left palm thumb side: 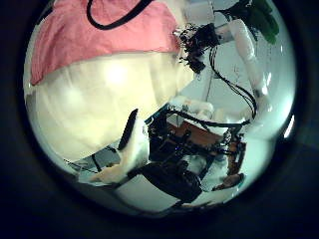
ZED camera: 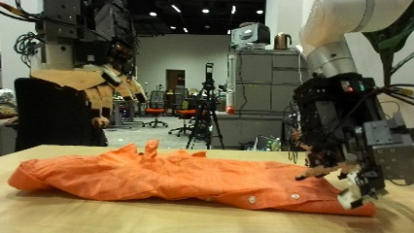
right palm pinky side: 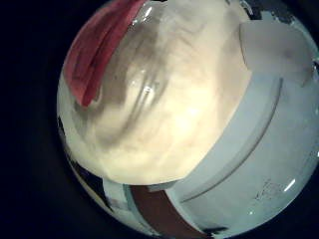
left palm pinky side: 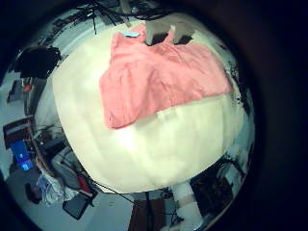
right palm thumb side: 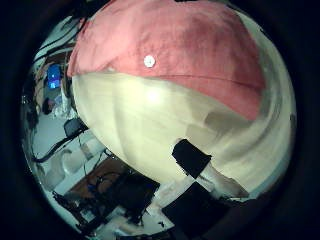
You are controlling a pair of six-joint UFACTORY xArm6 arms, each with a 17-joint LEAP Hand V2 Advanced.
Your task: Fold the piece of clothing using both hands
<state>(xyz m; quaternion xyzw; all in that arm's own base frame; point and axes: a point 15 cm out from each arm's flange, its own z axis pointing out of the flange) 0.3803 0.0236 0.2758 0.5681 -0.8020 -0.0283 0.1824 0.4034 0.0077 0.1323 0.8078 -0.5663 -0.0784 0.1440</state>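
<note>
We see the orange shirt (ZED camera: 194, 180) lying lengthwise across the desk (ZED camera: 78, 216), our left hand (ZED camera: 97, 85) relaxed above its far end, right hand (ZED camera: 339, 180) open at its near edge.

Ceiling lamps (ZED camera: 178, 9) light the room evenly; the surface (ZED camera: 78, 209) shows soft glare. Palm views curve strongly toward dark rims; the right little-finger view is motion-blurred.

A robotics lab or studio is showing here: tripods (ZED camera: 207, 107) and office chairs (ZED camera: 156, 115) are standing behind the shirt, under ceiling spotlights (ZED camera: 205, 12).
</note>
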